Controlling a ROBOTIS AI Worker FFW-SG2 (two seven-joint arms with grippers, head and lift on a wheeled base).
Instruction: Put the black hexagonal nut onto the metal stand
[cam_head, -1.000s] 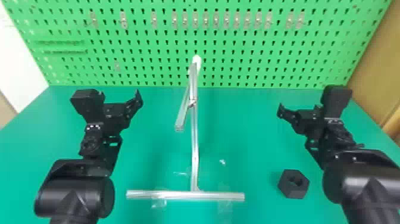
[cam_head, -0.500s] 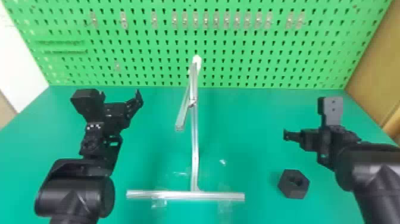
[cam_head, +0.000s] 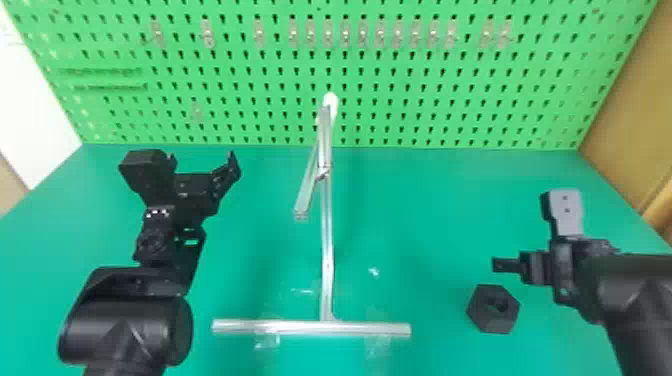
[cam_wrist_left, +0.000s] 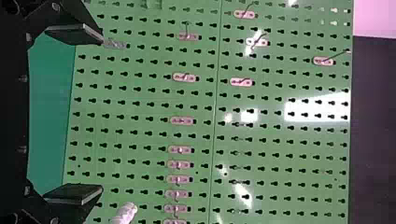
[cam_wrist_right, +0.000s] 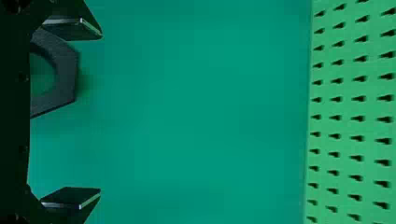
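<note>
Right gripper (cam_wrist_right: 101, 112), spread open, should centre over the black nut (cam_head: 481, 315) toward the table (cam_head: 607, 200)'s right edge before closing.

In the head view, a green pegboard (cam_head: 452, 107) stands at twelve o'clock behind a green tabletop (cam_head: 425, 200), with a row of small pale clips (cam_head: 345, 34) fixed across it. A white surface (cam_head: 35, 115) shows at about ten o'clock, and a tan panel (cam_head: 625, 135) between two and three. Clear, tape-like patches (cam_head: 267, 341) lie on the tabletop around six o'clock.
</note>
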